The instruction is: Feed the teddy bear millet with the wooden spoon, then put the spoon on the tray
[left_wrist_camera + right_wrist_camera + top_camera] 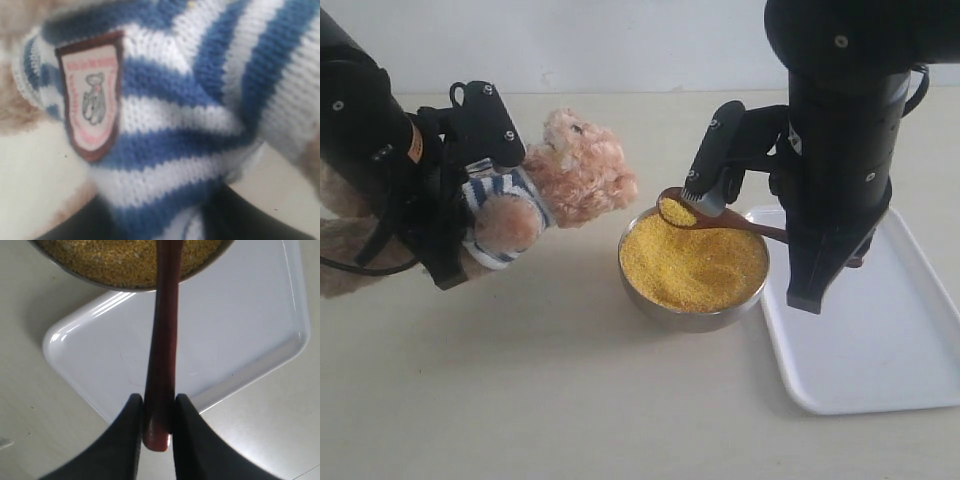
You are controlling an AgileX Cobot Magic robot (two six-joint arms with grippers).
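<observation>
The teddy bear [582,168] is held off the table at the left, its head pointing toward the steel bowl [692,318]. My left gripper [475,210] is shut on its striped shirt [190,115], beside the chest badge [92,95]. Millet [705,265] fills the bowl. My right gripper [159,407] is shut on the end of the wooden spoon's handle [164,335], above the near corner of the white tray [880,345]. The spoon's bowl [676,211] carries a heap of millet and hovers over the bowl's back rim, short of the bear's face.
The tray [235,315] lies directly right of the steel bowl, touching or almost touching it. My right arm [840,130] looms over the tray's left end. A beige tabletop [520,400] spreads in front of both.
</observation>
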